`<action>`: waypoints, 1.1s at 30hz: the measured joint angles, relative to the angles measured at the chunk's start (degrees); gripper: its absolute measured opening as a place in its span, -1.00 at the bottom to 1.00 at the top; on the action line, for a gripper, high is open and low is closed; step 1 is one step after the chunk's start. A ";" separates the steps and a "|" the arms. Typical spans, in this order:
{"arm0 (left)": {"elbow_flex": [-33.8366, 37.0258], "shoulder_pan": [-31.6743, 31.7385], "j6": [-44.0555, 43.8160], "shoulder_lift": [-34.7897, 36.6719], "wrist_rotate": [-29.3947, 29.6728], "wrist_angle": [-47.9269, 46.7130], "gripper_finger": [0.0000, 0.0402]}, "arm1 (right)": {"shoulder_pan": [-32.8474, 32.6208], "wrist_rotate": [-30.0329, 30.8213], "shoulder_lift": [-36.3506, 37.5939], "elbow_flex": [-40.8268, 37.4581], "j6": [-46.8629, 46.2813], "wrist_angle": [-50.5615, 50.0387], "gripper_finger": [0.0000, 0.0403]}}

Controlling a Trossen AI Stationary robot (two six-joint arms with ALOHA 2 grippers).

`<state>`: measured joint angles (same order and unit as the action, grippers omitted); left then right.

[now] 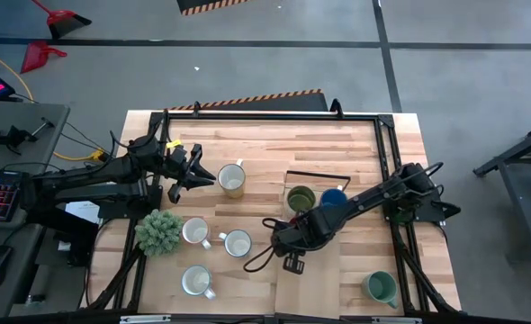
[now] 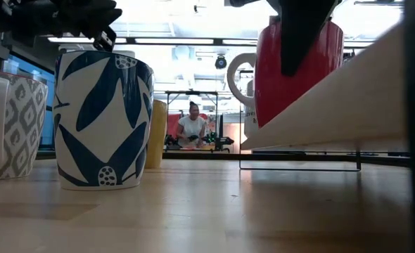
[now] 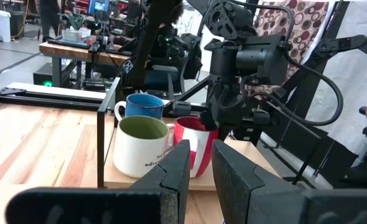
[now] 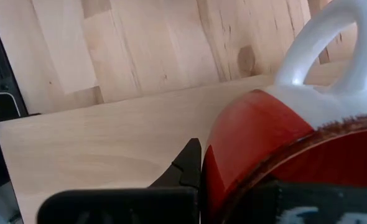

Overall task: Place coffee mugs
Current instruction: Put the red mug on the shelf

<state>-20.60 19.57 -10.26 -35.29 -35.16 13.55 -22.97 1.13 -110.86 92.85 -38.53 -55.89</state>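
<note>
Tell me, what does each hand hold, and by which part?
The right hand grips the red mug by its rim. The left hand holds nothing.

From above, the right gripper (image 1: 303,236) hides the red mug (image 3: 195,152) almost entirely. In the right wrist view that mug's handle (image 4: 333,43) runs off the frame. In the low view the patterned mug (image 2: 10,125) is cut by the edge, and the distant person (image 2: 192,128) is small but can be made out.

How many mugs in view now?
8. Cream ceramic mug by the left end effector; three white ceramic mugs near the plant; olive, blue mugs on the board; red mug in the right end effector; teal mug front right.
</note>
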 joint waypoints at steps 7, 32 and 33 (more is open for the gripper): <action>0.00 0.00 -0.11 0.02 0.00 0.10 -0.71 | 0.06 1.12 -0.03 0.03 -0.23 0.04 -1.00; 0.00 0.02 -0.07 0.00 0.02 0.08 -0.71 | 0.95 0.83 -0.16 0.88 -1.02 -3.48 -0.50; 0.00 0.02 -0.08 0.00 0.02 0.08 -0.71 | 1.21 1.35 -0.14 1.29 -0.75 -3.54 -0.48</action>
<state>-20.60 19.59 -10.35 -35.29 -35.14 13.63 -21.76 2.48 -111.00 94.14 -39.28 -59.43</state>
